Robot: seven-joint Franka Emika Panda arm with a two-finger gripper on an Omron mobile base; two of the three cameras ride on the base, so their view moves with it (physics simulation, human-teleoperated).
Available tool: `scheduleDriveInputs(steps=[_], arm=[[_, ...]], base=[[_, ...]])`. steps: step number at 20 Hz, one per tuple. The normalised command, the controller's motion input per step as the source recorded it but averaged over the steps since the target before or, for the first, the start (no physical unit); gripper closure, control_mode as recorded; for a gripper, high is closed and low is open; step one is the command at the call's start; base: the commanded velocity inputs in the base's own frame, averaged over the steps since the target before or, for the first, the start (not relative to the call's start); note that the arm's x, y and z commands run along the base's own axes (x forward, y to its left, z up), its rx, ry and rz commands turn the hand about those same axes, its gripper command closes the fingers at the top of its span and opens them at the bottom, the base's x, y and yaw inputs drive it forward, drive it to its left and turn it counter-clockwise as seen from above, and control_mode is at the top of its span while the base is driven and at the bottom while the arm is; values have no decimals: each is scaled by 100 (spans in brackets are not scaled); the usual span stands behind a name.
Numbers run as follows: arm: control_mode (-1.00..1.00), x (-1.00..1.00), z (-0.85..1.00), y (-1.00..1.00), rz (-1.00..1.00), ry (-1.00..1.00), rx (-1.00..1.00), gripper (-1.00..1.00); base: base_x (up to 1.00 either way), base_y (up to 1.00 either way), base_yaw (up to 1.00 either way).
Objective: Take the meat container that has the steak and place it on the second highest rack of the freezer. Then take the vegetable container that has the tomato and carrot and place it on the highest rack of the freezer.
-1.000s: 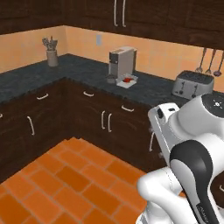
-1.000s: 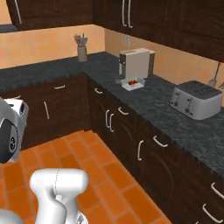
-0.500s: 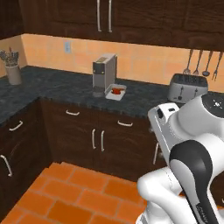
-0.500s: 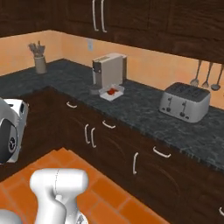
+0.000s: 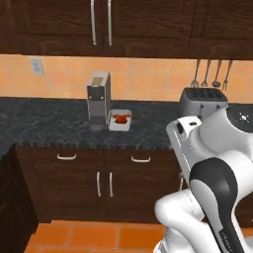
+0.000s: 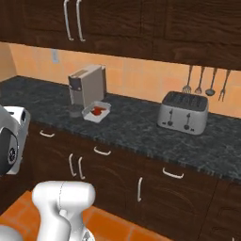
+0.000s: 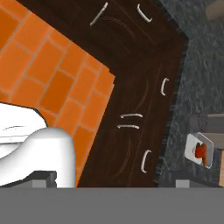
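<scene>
Jaws wide apart, holding nothing; the hand looks down at floor (image 7: pixel 48 78) and cabinets (image 7: pixel 131 109). Over the last second the whole view has swung as the base turned, bringing the counter (image 5: pixel 54 126) square ahead: an approach, nothing grasped yet. A white tub (image 5: pixel 120 120) beside the coffee maker (image 5: pixel 98 99) holds something red; whether steak or tomato is unclear. Toaster (image 6: pixel 182 112) far right.

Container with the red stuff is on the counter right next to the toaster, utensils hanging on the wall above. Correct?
Not quite. The container with red contents sits beside the coffee machine, not the toaster, which stands well apart further along the counter. The right base view shows this. The utensils do hang on the wall above the toaster.
</scene>
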Motion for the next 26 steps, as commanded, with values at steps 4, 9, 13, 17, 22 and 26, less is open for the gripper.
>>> scheduleDriveInputs(steps=[4,9,13,17,22,26], arm=[[100,0,0,0,0,0,0,-100],[100,0,0,0,0,0,0,-100],[100,0,0,0,0,0,0,-100],[100,0,0,0,0,0,0,-100],[-100,3,-6,0,0,2,0,-100],[-100,13,-46,0,-4,1,0,-100]], base=[[75,55,-40],[58,61,-25],[66,23,-25],[52,-2,-18],[16,-2,-7],[0,0,0]])
